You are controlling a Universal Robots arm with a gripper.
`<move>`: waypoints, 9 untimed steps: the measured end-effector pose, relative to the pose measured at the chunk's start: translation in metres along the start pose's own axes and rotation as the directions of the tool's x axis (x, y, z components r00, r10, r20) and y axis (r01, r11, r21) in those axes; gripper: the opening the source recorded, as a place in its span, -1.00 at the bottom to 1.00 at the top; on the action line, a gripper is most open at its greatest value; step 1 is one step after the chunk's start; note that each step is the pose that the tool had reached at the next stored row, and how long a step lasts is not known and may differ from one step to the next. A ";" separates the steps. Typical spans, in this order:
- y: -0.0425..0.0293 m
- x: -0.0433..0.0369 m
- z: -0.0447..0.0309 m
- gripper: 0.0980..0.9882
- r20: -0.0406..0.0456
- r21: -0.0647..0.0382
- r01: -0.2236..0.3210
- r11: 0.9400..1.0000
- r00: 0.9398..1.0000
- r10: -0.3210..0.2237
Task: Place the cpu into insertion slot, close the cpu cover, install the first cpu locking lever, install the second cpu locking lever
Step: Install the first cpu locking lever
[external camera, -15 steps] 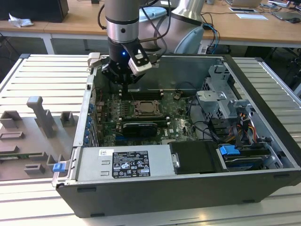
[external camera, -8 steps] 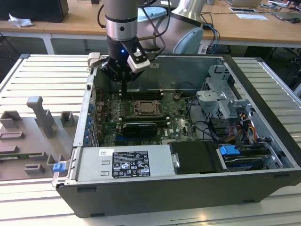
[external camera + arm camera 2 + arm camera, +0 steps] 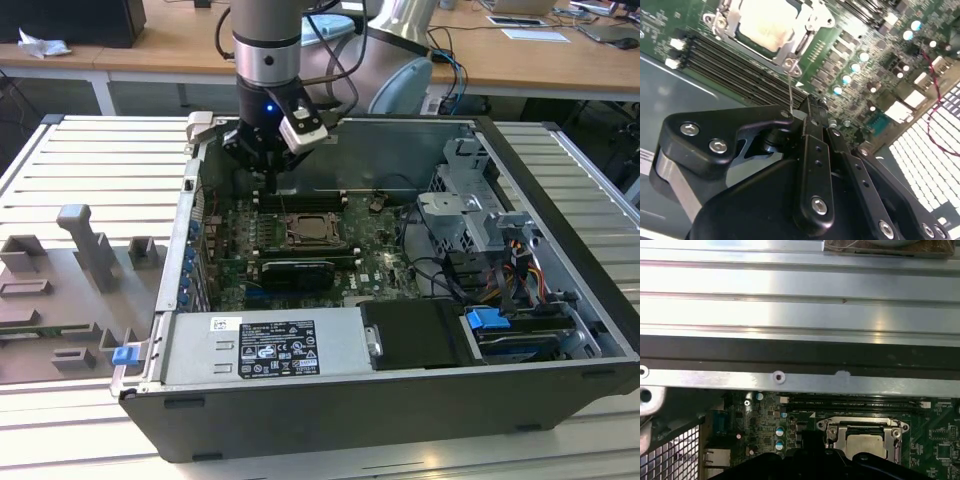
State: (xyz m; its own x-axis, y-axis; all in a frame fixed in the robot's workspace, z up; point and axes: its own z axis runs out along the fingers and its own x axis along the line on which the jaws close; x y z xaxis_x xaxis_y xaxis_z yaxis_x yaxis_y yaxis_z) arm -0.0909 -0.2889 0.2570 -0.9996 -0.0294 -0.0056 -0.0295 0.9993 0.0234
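Though elsewhere hidden, gripper [image 3: 807, 112] fingers together

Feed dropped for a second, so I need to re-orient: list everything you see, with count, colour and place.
computer case: one, dark grey, open, on the slatted table
cpu: one, pale silver, seated in the insertion slot
cpu cover: one, silvery, down around the cpu
locking lever: one thin wire, upright beside the socket
memory slots: several, black, beside the socket
power supply: one, grey, case front
grey fixtures: several, exterior view's left
pincer: one, black, at the lever
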 end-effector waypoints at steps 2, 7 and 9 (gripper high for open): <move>0.0000 -0.0033 0.0004 -0.98 0.000 0.000 0.000 1.000 1.000 0.000; -0.0002 -0.0070 0.0012 -0.98 0.000 0.001 0.000 1.000 1.000 0.000; -0.0002 -0.0082 0.0015 -0.98 0.000 0.001 0.000 1.000 1.000 0.000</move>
State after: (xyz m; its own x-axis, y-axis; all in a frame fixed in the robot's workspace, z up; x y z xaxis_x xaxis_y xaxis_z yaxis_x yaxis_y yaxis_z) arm -0.0827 -0.2889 0.2556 -0.9995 -0.0296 -0.0056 -0.0297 0.9993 0.0226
